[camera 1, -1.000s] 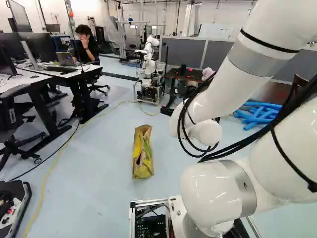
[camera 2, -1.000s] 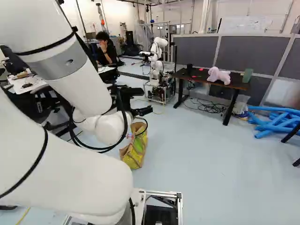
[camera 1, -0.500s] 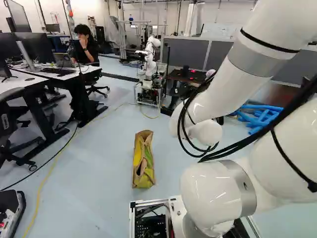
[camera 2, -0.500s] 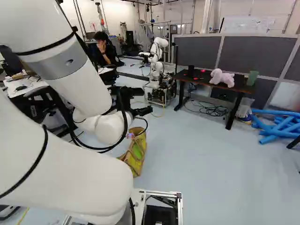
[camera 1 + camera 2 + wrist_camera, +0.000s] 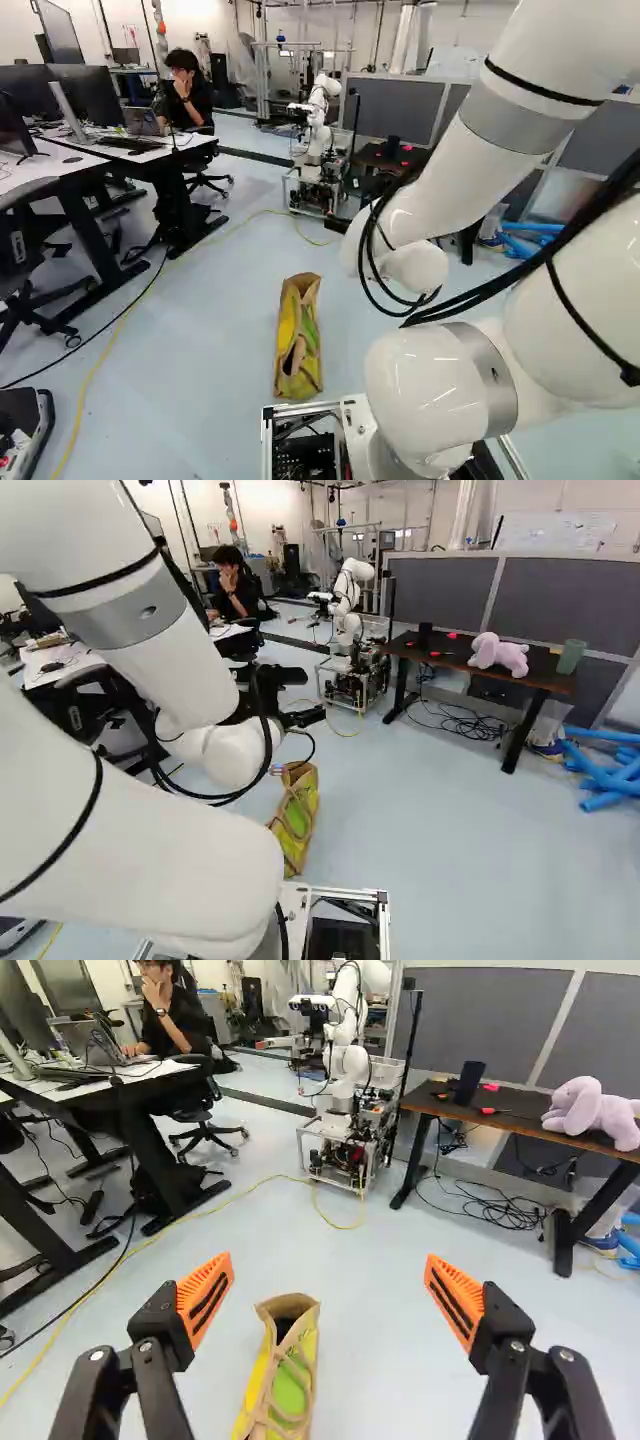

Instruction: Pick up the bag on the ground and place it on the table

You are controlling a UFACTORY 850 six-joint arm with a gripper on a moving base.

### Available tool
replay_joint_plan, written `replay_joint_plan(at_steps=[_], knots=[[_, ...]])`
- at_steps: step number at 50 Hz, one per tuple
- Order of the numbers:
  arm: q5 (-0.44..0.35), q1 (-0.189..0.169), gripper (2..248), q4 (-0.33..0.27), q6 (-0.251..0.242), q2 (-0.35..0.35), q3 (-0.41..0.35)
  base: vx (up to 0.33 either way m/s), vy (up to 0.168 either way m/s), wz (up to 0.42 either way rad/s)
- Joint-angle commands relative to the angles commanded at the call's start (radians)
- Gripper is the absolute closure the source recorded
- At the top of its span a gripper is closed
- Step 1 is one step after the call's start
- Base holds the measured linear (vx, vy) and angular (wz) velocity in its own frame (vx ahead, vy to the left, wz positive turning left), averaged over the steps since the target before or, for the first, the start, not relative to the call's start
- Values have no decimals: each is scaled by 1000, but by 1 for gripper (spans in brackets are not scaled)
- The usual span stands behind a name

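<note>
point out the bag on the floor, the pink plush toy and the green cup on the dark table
bag (image 5: 297,345): left base view, its side
pink plush toy (image 5: 497,653): right base view, its body
green cup (image 5: 571,658): right base view, its side

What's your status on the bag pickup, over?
Fingers open, nothing held. Bag on the floor, below and between them. No obstacle seen between fingers and bag.

Bright, fairly even light
</note>
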State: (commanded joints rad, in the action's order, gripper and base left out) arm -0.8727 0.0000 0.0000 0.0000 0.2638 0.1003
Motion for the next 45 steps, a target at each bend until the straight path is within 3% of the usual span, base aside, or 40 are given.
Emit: replay_joint_plan(at_steps=[26, 45], knots=[[22, 4, 3, 0, 0, -84, 74, 0, 0, 1], [90, 35, 3, 0, 0, -193, 163, 0, 0, 0]])
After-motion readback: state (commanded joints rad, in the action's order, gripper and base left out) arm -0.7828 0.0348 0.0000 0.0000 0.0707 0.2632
